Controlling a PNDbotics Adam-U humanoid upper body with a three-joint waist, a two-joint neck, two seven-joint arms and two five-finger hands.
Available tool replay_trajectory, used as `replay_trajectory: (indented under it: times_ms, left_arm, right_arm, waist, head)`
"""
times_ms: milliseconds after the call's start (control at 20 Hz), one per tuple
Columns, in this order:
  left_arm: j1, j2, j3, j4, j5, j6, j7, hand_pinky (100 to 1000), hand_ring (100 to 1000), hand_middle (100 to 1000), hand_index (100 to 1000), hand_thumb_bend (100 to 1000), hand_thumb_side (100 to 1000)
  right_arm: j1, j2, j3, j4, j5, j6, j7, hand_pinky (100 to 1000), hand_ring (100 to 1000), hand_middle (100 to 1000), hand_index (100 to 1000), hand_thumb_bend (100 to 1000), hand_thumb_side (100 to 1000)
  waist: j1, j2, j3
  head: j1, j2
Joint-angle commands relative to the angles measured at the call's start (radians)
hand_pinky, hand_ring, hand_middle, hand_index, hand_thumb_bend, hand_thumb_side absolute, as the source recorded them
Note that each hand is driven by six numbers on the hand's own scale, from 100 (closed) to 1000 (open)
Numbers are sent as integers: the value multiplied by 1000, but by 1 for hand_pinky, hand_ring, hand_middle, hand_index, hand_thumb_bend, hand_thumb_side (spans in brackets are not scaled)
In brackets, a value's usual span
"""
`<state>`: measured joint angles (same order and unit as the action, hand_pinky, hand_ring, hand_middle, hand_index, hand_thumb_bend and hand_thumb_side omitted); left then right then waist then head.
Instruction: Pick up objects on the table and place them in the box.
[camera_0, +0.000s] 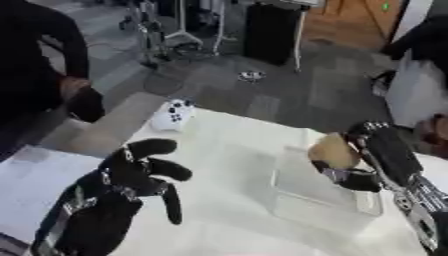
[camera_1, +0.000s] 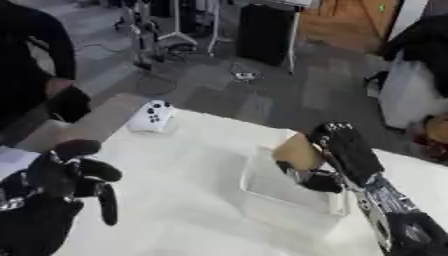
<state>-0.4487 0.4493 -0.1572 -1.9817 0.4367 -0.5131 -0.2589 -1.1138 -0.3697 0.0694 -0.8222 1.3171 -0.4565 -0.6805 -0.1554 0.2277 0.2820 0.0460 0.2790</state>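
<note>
At seven o'clock, nearest, the left hand (camera_0: 131, 180) rests above the white tabletop (camera_0: 219, 220), its fingers (camera_0: 172, 202) relaxed and spread, holding nothing. At three o'clock the right hand (camera_1: 337, 155) has its fingers curled around a tan rounded object (camera_1: 297, 151), which it holds over the far rim of the clear box (camera_1: 289, 192). Farther, at eleven o'clock, a white game controller (camera_0: 173, 115) lies near the tabletop's far edge.
</note>
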Motion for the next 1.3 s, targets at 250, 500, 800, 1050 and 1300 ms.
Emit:
replay_trajectory:
  times_ms: [250, 500, 800, 1050, 1300]
  left_arm:
    - [-24, -2, -1, -18, 7, -2, -4, 405, 772, 859, 744, 986, 683]
    - [-26, -1, 0, -18, 9, -2, -4, 406, 771, 859, 743, 986, 681]
    - [-21, 3, 4, -18, 6, -3, -2, 405, 772, 859, 743, 985, 683]
    - [17, 26, 24, -18, -18, -6, 17, 406, 770, 858, 743, 985, 680]
    - [90, 65, 58, -18, -66, -21, 58, 403, 771, 858, 742, 973, 688]
  right_arm:
    - [-10, -22, -19, 41, 69, 101, 60, 319, 652, 701, 631, 741, 1000]
    - [-6, -11, -21, 64, 53, 150, 240, 841, 854, 874, 773, 796, 1000]
    - [6, -19, -23, 28, -35, 143, 285, 712, 814, 837, 793, 771, 1000]
    - [111, -142, 57, -268, -415, 55, 259, 161, 545, 582, 688, 662, 1000]
    - [494, -299, 94, -945, -1100, 68, 316, 100, 248, 315, 516, 343, 1000]
  waist:
    - [5, -9, 7]
    - [3, -8, 8]
    - [3, -10, -3]
    - [1, -27, -49]
    - [9, -65, -112]
  head:
    - [7, -22]
    - [10, -21]
    - [17, -22]
    - [55, -52]
    - [70, -120]
